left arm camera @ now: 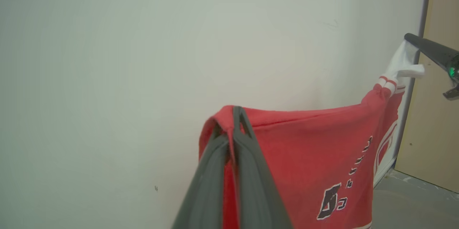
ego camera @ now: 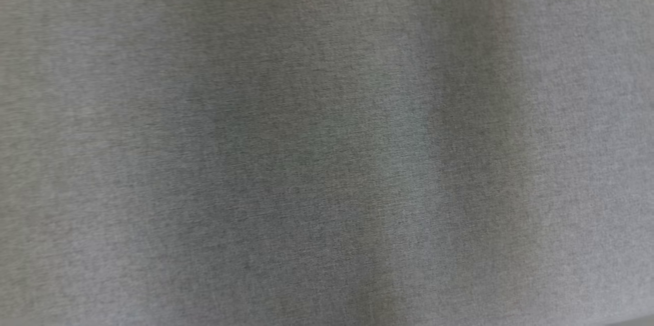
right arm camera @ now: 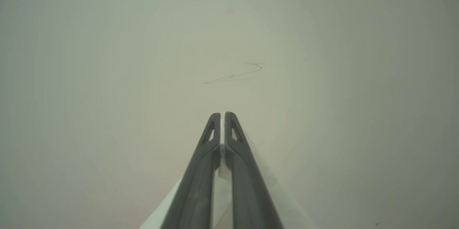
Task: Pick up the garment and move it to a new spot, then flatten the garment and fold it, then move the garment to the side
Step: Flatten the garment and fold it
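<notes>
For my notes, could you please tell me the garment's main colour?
Red; the garment shows best in the left wrist view.

There is one garment (left arm camera: 304, 139), red with one white sleeve end. The white end carries two red stripes, and on the red part I can count one large black printed figure. There are two claws, the left claw (left arm camera: 235, 114) and the right claw (right arm camera: 222, 116), each with two dark fingers (left arm camera: 251, 171), so four fingers in all. I count one pale wall (left arm camera: 107, 60), one beige door (left arm camera: 437, 114), one grey floor (left arm camera: 412, 204) and one grey woven cloth (ego camera: 327, 142).
</notes>
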